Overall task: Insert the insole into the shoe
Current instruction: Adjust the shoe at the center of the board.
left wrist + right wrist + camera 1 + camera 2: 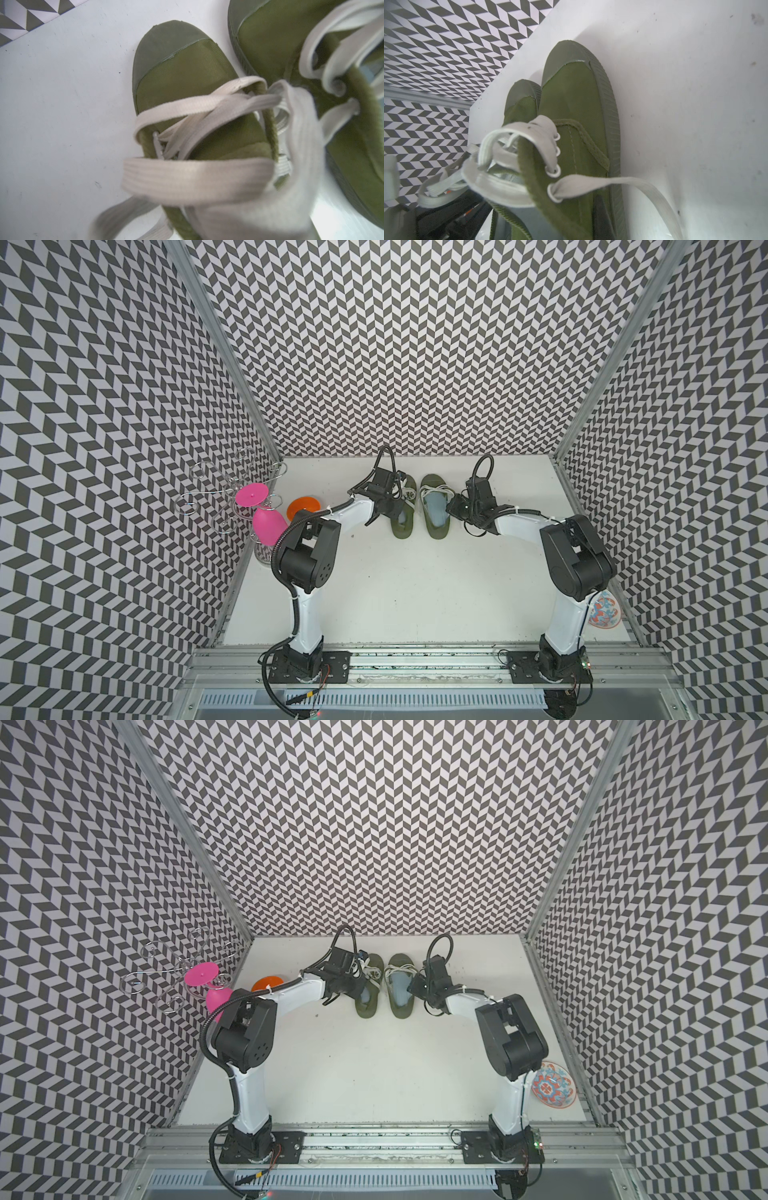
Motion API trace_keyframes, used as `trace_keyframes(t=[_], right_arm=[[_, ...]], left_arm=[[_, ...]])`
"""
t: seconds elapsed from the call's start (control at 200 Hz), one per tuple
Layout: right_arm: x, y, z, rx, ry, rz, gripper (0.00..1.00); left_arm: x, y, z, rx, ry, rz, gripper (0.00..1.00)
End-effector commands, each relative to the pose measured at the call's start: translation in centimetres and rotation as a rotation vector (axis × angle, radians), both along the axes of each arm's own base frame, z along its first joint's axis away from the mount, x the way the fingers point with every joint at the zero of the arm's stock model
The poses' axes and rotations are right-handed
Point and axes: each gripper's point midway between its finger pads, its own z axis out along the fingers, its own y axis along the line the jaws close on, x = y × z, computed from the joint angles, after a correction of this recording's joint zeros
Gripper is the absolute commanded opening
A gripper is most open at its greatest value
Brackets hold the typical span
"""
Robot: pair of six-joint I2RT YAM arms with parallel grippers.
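Left gripper (392, 510) and right gripper (454, 508) sit clenched at the shoes (402, 529), where loose laces (193, 178) just ahead of the fingers could snag and drag an insole (435, 508) crooked.

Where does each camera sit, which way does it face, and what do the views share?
Top views: high above the arm bases, looking down and forward over the table; left arm and right arm show whole in both.
Left wrist: on the left arm, close over the left shoe, facing its toe; nothing of the robot shows.
Right wrist: on the right arm, beside the right shoe, facing toeward; blurred dark parts, probably robot, at the edge.
Shared: both wrist views show both shoes' toes and white laces.
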Motion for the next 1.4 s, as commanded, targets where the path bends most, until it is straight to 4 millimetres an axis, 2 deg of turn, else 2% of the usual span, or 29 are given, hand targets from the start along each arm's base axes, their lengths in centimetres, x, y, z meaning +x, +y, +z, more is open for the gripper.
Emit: trace_keyframes(t=[0.0,0.295,0.516,0.616,0.751,0.886,1.016,1.087,1.247,1.272,1.307,1.322,1.332,1.357,1.382,1.397], right_arm=[[1.9,1.3,2.8,0.066,-0.105,0.001,0.0],[1.9,2.8,1.7,0.093,-0.079,0.027,0.0],[2.1,2.4,1.4,0.064,-0.081,0.024,0.01],[2.2,2.4,1.4,0.048,-0.081,0.041,0.07],[1.8,2.7,2.0,0.055,-0.092,0.065,0.25],[1.5,2.6,3.7,0.06,-0.125,0.08,0.37],[1.0,2.3,6.4,0.051,-0.177,0.105,0.49],[0.6,2.1,8.0,0.034,-0.207,0.119,0.54],[-0.8,0.6,10.0,-0.032,-0.257,0.13,0.63],[-1.0,0.2,10.3,-0.05,-0.272,0.137,0.66],[-1.2,-0.2,10.8,-0.081,-0.303,0.152,0.72],[-1.2,-0.5,10.8,-0.103,-0.318,0.157,0.93],[-1.2,-0.8,10.9,-0.118,-0.327,0.157,0.98],[-1.2,-1.5,11.0,-0.164,-0.35,0.153,1.0],[-1.2,-2.5,11.2,-0.212,-0.372,0.142,1.0],[-1.1,-3.1,11.3,-0.243,-0.386,0.13,1.0]], left_arm=[[1.8,-0.8,2.2,-0.021,-0.076,-0.012,0.02],[1.7,-0.8,2.4,-0.047,-0.066,0.007,0.02],[1.8,-0.6,2.0,-0.07,-0.038,0.066,0.0],[1.5,-0.8,1.8,-0.099,-0.023,0.078,0.03],[1.3,-0.6,2.2,-0.103,-0.023,0.087,0.13],[1.0,-0.7,4.0,-0.134,-0.041,0.091,0.27],[0.7,-0.4,7.0,-0.17,-0.071,0.108,0.36],[0.4,-0.3,8.4,-0.188,-0.084,0.117,0.38],[-0.4,0.2,12.0,-0.238,-0.139,0.132,0.4],[-0.3,0.4,12.6,-0.242,-0.157,0.138,0.43],[-0.4,0.7,13.4,-0.247,-0.19,0.145,0.52],[-0.5,0.8,13.7,-0.249,-0.204,0.142,0.58],[-0.5,0.8,14.0,-0.251,-0.216,0.138,0.61],[-0.6,0.9,14.4,-0.252,-0.243,0.136,0.75],[-0.7,1.3,14.9,-0.25,-0.277,0.145,0.95],[-0.7,1.7,15.1,-0.247,-0.295,0.157,0.99]])
